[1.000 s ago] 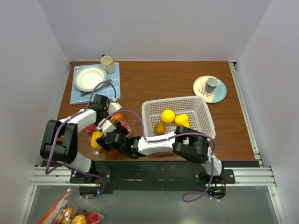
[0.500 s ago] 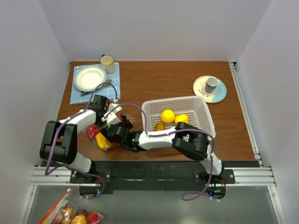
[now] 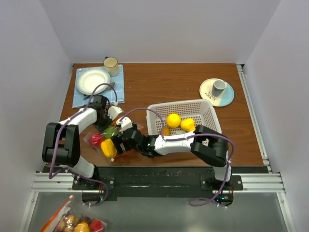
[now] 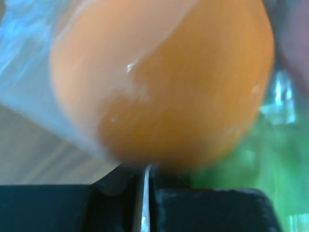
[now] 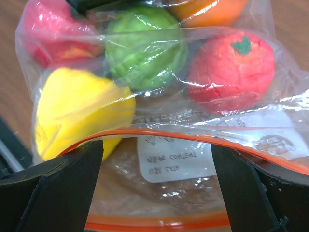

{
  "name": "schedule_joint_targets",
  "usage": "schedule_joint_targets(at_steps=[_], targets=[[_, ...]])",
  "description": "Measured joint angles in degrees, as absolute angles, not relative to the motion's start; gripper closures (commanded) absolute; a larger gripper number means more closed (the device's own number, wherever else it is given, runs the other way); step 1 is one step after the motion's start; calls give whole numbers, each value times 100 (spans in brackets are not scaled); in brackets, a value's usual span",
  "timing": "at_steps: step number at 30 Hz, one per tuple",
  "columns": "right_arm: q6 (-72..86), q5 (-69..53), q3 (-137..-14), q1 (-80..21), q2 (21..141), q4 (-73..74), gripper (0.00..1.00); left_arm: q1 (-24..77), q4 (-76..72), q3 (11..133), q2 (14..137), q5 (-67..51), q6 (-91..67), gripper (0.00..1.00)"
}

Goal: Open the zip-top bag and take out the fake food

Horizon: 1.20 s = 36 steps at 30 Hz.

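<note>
The zip-top bag (image 3: 113,150), clear crinkly plastic with an orange-red zip strip, lies on the brown wooden surface (image 3: 169,82) at the lower left of the overhead view. It sits just left of the white perforated plastic basket (image 3: 181,104). In the right wrist view its mouth gapes. One strip arches across the middle of the frame and the other runs along the bottom edge, with a white printed label (image 5: 176,162) between them.

The fake food (image 5: 145,46) is packed in the upper half of that frame:
- a green ridged piece in the centre
- a yellow one at left
- a red one with a green star cap at right
- a pinkish-red one in the upper left corner
- an orange one at the top edge

The right jaws stand spread wide at the mouth, one at each lower corner, gripping nothing. The left jaws, at the bottom of the left wrist view, are pressed almost together with a thin pale slit between them. Whether film is caught there I cannot tell.
</note>
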<state>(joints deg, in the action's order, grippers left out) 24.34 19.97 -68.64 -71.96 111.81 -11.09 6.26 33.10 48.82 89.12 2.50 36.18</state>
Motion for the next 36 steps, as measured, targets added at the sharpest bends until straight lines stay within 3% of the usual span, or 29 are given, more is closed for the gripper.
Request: schedule_joint_targets(at_steps=[10,22,36], targets=[[2727,1651,-6847,-7201,11181,-1107,1,10,4952,4936,7771,-777,4311,83],[2788,1090,-6652,-7288,11157,-1238,1,-250,5961,4980,7616,-1396,4917,82],[2279,1096,-8285,-6849,12156,-467,1,-454,6106,5902,8189,-2021,4875,83]])
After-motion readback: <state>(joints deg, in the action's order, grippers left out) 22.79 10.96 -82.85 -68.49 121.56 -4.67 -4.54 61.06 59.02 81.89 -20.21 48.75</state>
